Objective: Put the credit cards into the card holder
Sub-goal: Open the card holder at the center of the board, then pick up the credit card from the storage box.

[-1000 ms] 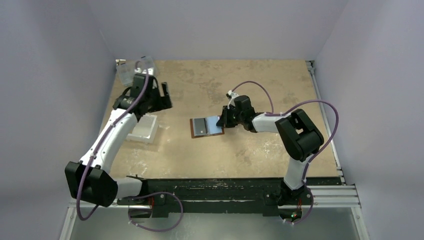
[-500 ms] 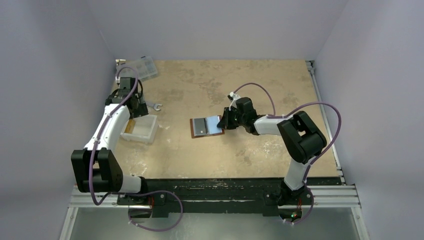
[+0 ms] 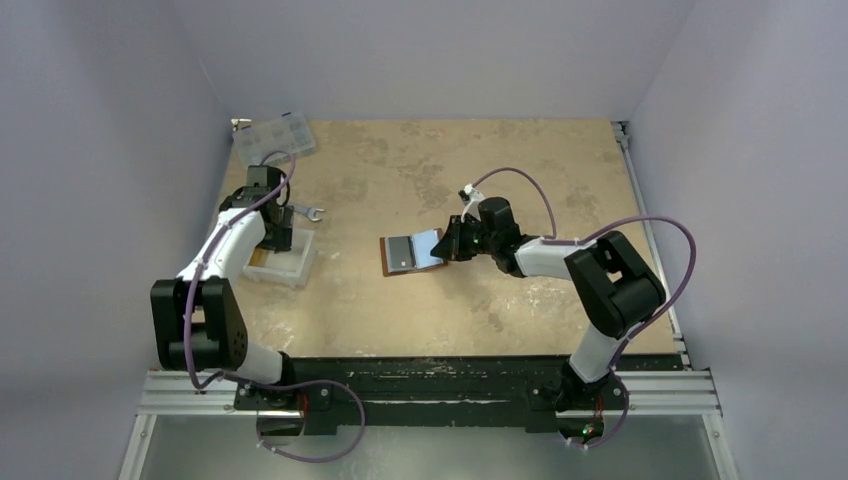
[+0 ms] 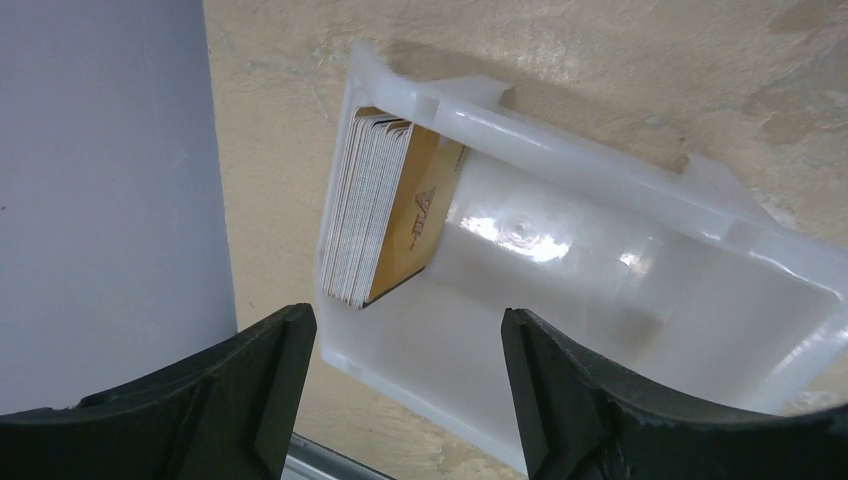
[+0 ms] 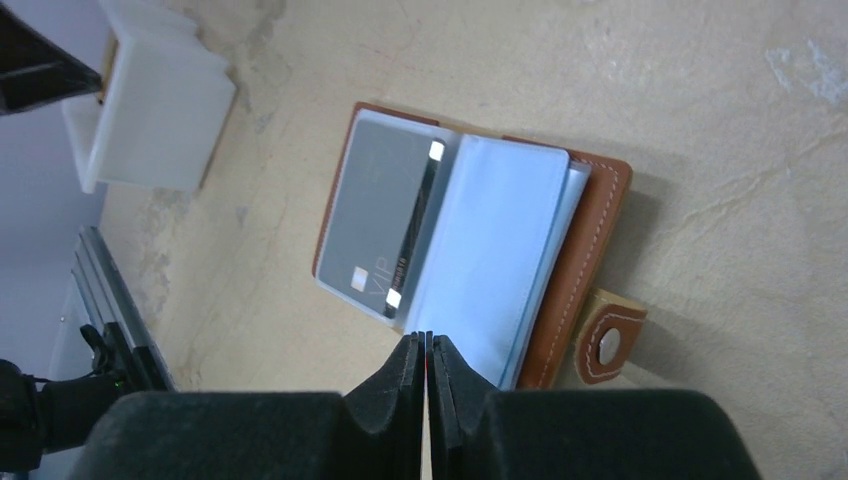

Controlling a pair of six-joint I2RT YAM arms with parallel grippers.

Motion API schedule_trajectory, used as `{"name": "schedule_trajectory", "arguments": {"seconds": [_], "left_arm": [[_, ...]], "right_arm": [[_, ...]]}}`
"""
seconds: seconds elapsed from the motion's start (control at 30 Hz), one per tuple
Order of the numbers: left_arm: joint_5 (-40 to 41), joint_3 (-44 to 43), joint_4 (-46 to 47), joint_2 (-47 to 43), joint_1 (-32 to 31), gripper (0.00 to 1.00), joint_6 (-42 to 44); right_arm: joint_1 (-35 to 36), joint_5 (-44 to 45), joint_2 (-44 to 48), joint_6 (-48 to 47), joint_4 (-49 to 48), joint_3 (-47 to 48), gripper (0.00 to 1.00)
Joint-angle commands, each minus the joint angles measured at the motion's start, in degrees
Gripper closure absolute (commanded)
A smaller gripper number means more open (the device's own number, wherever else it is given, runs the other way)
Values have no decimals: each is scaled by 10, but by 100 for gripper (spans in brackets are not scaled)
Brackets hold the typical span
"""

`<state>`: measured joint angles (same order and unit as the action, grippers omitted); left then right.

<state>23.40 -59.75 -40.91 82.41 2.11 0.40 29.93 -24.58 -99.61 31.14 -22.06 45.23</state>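
The brown leather card holder [image 3: 412, 252] lies open mid-table. A grey card [image 5: 385, 225] sits in its left slot, a light blue sleeve [image 5: 500, 250] covers the right half, and the snap tab [image 5: 610, 345] sticks out beside it. My right gripper [image 3: 447, 247] is shut, its tips [image 5: 427, 340] at the near edge of the blue sleeve. A stack of credit cards [image 4: 385, 220], orange-yellow one on top, stands on edge in the white tray [image 4: 600, 170]. My left gripper [image 4: 405, 330] hangs open just above the tray [image 3: 290, 262], holding nothing.
A silver wrench [image 3: 308, 212] lies on the table just behind the tray. A clear compartmented box [image 3: 273, 137] sits in the back left corner. The left wall runs close beside the tray. The tray also shows in the right wrist view [image 5: 160, 110].
The left arm swung from behind and to the right down over the white tray, its jaws narrowing slightly. The right gripper stayed at the card holder, shifting very little.
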Motion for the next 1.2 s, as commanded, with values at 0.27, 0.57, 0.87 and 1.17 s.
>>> {"name": "schedule_trajectory", "arguments": {"seconds": [0.27, 0.57, 0.87, 1.17], "left_arm": [[92, -23, 61, 86, 5, 24, 19], [111, -18, 80, 114, 8, 27, 34], [120, -11, 99, 130, 17, 30, 37], [149, -9, 100, 135, 19, 39, 38]], "right_arm": [[-9, -35, 22, 21, -65, -15, 88], [-11, -41, 22, 26, -77, -20, 88], [-12, -42, 27, 27, -78, -22, 87], [-12, -45, 27, 29, -81, -23, 87]]}}
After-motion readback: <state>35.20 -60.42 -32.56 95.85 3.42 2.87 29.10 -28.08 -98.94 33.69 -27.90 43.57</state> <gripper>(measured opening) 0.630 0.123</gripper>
